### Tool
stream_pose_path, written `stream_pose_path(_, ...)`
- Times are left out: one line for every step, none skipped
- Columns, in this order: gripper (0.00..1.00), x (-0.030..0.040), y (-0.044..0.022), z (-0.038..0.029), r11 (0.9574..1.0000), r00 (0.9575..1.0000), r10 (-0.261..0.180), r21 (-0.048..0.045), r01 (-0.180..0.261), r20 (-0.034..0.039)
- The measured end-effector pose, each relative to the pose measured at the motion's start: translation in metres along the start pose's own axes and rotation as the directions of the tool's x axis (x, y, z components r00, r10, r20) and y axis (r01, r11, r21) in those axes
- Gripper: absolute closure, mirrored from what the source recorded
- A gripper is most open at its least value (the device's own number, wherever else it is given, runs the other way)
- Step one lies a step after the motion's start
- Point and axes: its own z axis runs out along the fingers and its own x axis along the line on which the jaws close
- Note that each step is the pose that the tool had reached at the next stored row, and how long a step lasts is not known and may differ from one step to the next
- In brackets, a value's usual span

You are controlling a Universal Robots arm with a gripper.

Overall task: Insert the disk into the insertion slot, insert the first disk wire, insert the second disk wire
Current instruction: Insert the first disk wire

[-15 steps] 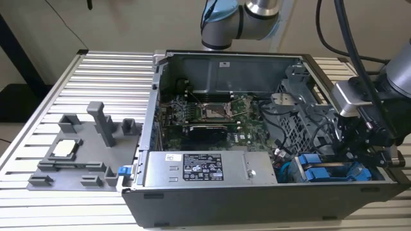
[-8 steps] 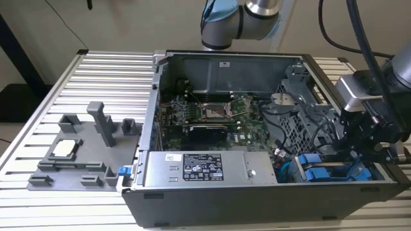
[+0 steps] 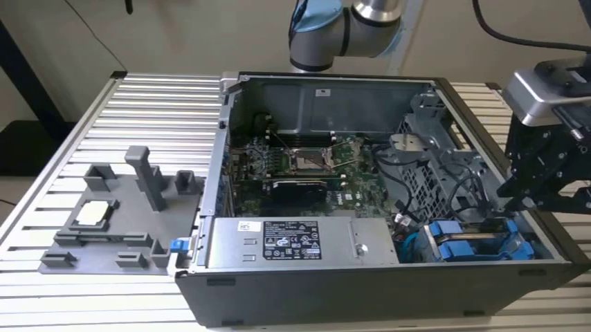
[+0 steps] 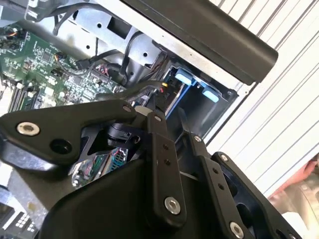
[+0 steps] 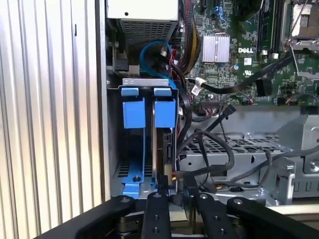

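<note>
disk [image 5: 165, 113] seated inside the drive cage [image 5: 144, 81] (beside a second blue carrier [image 5: 133, 112]) | gripper [image 5: 178, 193] at the cage's cable-side end, by loose wires [image 5: 214, 144]; jaws: cannot tell | judged: disk insertion done, both wires seemingly not yet plugged

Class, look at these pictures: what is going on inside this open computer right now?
A robot arm's black gripper hangs over the metal drive bay of an open dark computer case. The disk in its bright blue plastic carrier stands seated there, beside a second blue carrier. Loose black cables lie close by the gripper.
</note>
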Motion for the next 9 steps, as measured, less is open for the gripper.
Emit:
stream_pose_path(0.73, -0.0004, -0.0003, -0.0045, 1.0000, 1.0000, 0.000, 0.0000, 0.000, 0.0000)
stream_pose_path(0.73, -0.0007, -0.0005, -0.0074, 1.0000, 1.0000, 0.000, 0.0000, 0.000, -0.0001)
stream_pose_path(0.73, -0.0008, -0.0006, -0.0080, 1.0000, 1.0000, 0.000, 0.0000, 0.000, 0.0000)
stream_pose_path(0.73, -0.0008, -0.0006, -0.0079, 1.0000, 1.0000, 0.000, 0.0000, 0.000, 0.0003)
stream_pose_path(0.73, -0.0008, -0.0006, -0.0080, 1.0000, 1.0000, 0.000, 0.0000, 0.000, 0.0004)
stream_pose_path(0.73, -0.0008, -0.0006, -0.0081, 1.0000, 1.0000, 0.000, 0.0000, 0.000, 0.0003)
stream_pose_path(0.73, -0.0008, -0.0006, -0.0081, 1.0000, 1.0000, 0.000, 0.0000, 0.000, 0.0003)
stream_pose_path(0.73, -0.0013, -0.0006, -0.0083, 1.0000, 1.0000, 0.000, 0.0000, 0.000, 0.0000)
stream_pose_path(0.73, -0.0022, -0.0006, -0.0082, 1.0000, 1.0000, 0.000, 0.0000, 0.000, 0.0000)
